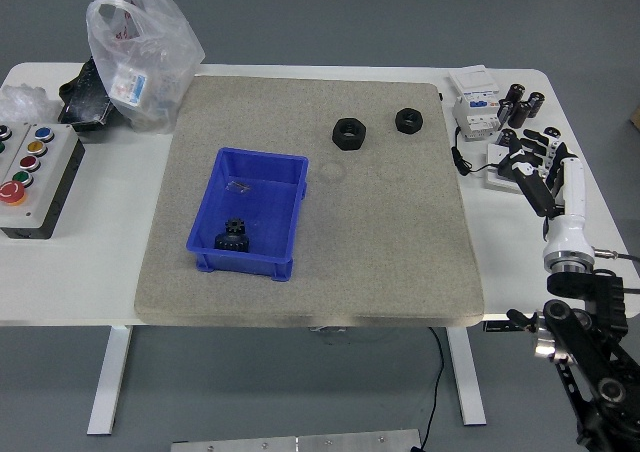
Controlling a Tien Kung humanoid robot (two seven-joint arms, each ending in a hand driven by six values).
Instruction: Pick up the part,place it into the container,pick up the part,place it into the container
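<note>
One gear-like part (233,235) sits in the blue container (250,212); two nuts (350,132) lie on the mat; the right hand (530,167) hovers empty, fingers spread.

A lab or workshop bench — push-button control box (30,177) at the frame's left, electrical modules (478,102) upper right — on a white table (80,272) over grey floor.

Single head view, set high on the robot's side, faced forward and down over the white table (90,282), whose near edge ran along the bottom. Stood well back: whole tabletop in frame, floor beyond. Right hand (535,167) entered at right, grey mat (400,242) to its left.
</note>
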